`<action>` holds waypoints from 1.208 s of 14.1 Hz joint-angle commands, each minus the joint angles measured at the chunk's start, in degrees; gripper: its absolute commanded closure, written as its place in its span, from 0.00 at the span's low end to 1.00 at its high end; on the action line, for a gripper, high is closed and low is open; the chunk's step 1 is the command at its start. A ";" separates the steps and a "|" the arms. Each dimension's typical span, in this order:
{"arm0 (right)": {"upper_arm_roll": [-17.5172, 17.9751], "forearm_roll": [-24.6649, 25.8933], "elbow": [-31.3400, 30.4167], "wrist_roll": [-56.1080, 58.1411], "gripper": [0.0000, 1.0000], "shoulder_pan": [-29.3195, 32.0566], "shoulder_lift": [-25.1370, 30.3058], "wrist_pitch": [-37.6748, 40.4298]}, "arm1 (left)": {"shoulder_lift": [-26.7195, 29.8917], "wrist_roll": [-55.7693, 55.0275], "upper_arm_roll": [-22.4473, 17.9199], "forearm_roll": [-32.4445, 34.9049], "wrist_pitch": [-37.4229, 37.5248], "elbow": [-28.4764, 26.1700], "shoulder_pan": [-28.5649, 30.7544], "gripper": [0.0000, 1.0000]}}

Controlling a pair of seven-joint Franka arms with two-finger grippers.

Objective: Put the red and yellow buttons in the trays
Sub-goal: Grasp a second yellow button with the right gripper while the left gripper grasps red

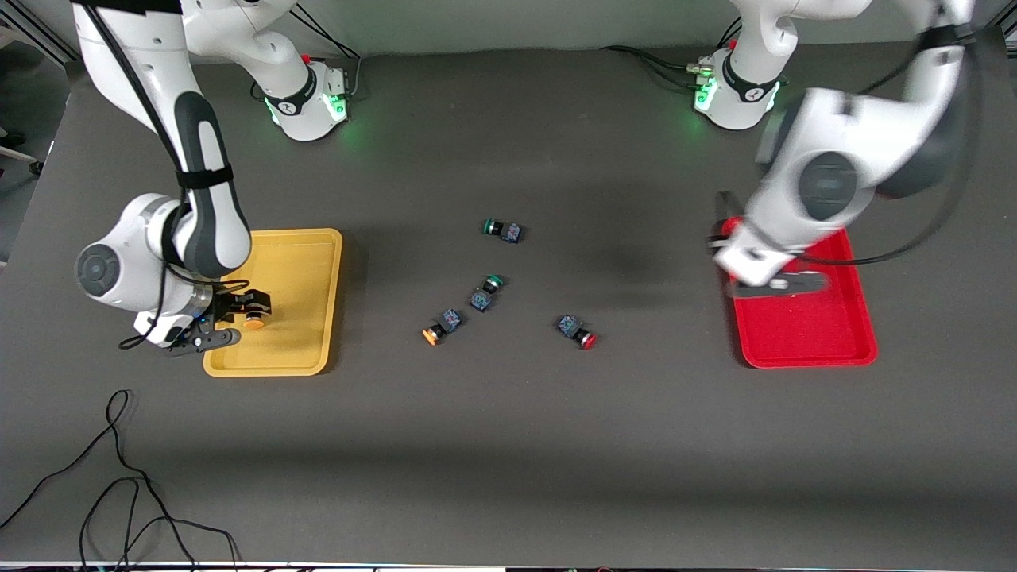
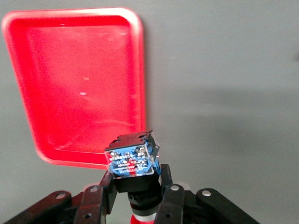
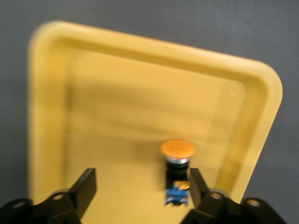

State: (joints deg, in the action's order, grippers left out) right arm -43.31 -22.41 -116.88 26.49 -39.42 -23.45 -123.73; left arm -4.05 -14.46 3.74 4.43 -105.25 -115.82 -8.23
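Observation:
My right gripper point(image 1: 230, 322) is open low over the yellow tray point(image 1: 298, 270). A yellow-capped button point(image 1: 254, 320) lies in that tray; in the right wrist view it point(image 3: 177, 168) sits close beside one finger, with the gripper point(image 3: 141, 184) open over the tray point(image 3: 117, 107). My left gripper point(image 1: 727, 230) hangs over the red tray's point(image 1: 802, 334) edge toward the table's middle. It point(image 2: 137, 179) is shut on a red-capped button point(image 2: 133, 161), with the red tray point(image 2: 70, 93) below. A second yellow button point(image 1: 442, 326) and a second red button point(image 1: 578, 331) lie on the table between the trays.
Two green-capped buttons point(image 1: 502, 229) point(image 1: 486, 291) lie mid-table, one close beside the loose yellow button. A black cable point(image 1: 119, 477) loops on the table near the front camera at the right arm's end.

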 commanded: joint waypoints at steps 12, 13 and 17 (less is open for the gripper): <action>1.04 -12.46 11.15 -74.38 0.00 -30.52 -11.78 -6.93 | -7.81 13.32 0.74 0.67 -40.22 -26.91 11.83 0.64; 1.04 -14.57 11.24 -75.61 0.00 -31.85 -13.80 -9.31 | -7.12 13.32 0.65 0.67 -39.78 -26.82 11.92 0.03; 1.04 -17.04 14.13 -75.80 0.00 -31.07 -18.90 -12.67 | -3.77 11.84 1.18 0.49 -26.99 -18.42 10.96 0.00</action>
State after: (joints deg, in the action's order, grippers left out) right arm -41.47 -37.44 -106.21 -48.38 -71.51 -39.43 -136.16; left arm -10.76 -0.97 4.33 4.49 -140.30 -139.17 3.33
